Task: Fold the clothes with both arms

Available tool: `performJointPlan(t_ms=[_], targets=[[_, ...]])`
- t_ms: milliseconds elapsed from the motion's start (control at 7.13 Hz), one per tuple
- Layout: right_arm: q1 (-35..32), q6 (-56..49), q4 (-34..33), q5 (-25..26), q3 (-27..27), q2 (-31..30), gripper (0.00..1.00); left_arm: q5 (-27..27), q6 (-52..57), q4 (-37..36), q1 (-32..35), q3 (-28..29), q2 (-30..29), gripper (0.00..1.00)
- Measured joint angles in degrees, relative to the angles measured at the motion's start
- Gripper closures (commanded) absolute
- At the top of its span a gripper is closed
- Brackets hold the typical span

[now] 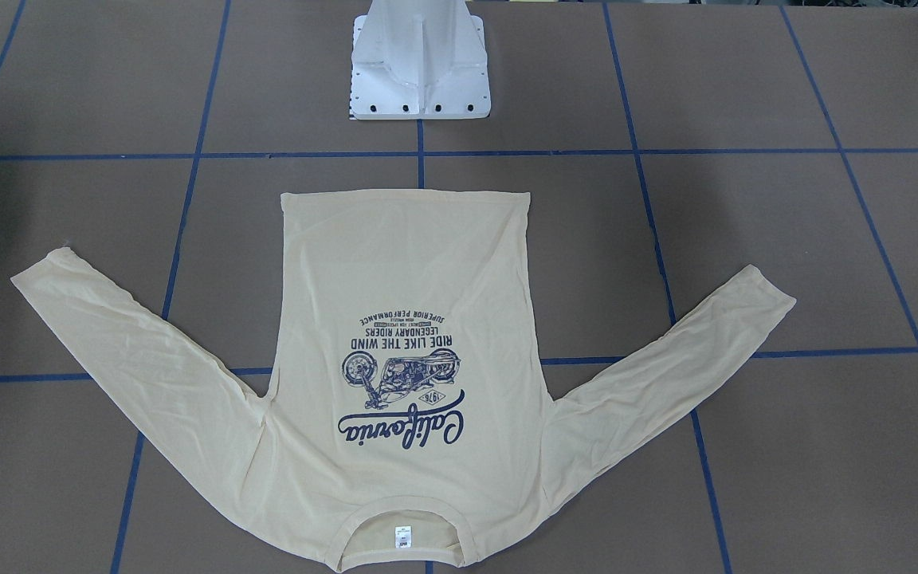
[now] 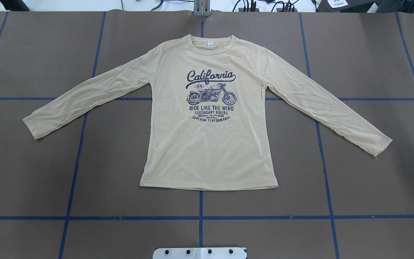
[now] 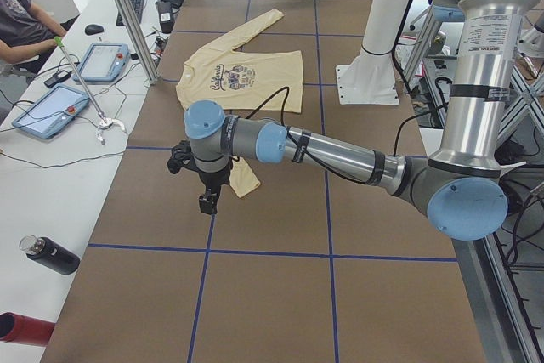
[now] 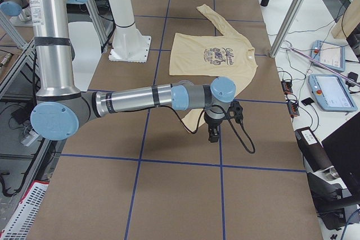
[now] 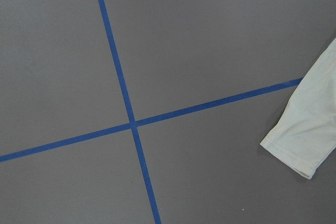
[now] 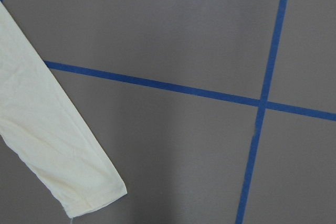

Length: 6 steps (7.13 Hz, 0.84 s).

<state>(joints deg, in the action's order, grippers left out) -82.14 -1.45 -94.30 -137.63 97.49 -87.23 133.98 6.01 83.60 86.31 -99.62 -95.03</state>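
Overhead exterior shows the T-shirt (image 2: 208,151) lying flat and print-up on the table (image 2: 120,162), sleeves angled outward. In the side views, the left gripper (image 3: 206,203) hangs over bare table just beside the left cuff (image 5: 302,140), and the right gripper (image 4: 214,135) hangs just beside the right cuff (image 6: 79,182). I cannot tell whether either pair of jaws is apart or together.

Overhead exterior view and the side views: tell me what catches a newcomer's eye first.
The cream T-shirt lies flat, face up, on the brown table, its navy California motorcycle print standing out and its sleeves spread wide. In the side views the left arm and right arm each reach out over a sleeve end.
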Motion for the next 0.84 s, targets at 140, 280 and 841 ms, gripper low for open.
performJointPlan(t_ms=[140,280,841], targets=[[3.13,1.67,2.13,-0.09,0.02,-0.51,0.0,0.07,0.03,0.11,-0.03,-0.02,0.14,0.0],[7.15,6.74,5.84,0.08,-0.09,-0.88,0.0,0.12,0.05,0.83,-0.06,-0.17,0.2,0.0],[20.19,33.86,21.27,4.05,-1.56,-3.35,0.03,0.14,0.05,3.89,-0.17,-0.75,0.28,0.0]])
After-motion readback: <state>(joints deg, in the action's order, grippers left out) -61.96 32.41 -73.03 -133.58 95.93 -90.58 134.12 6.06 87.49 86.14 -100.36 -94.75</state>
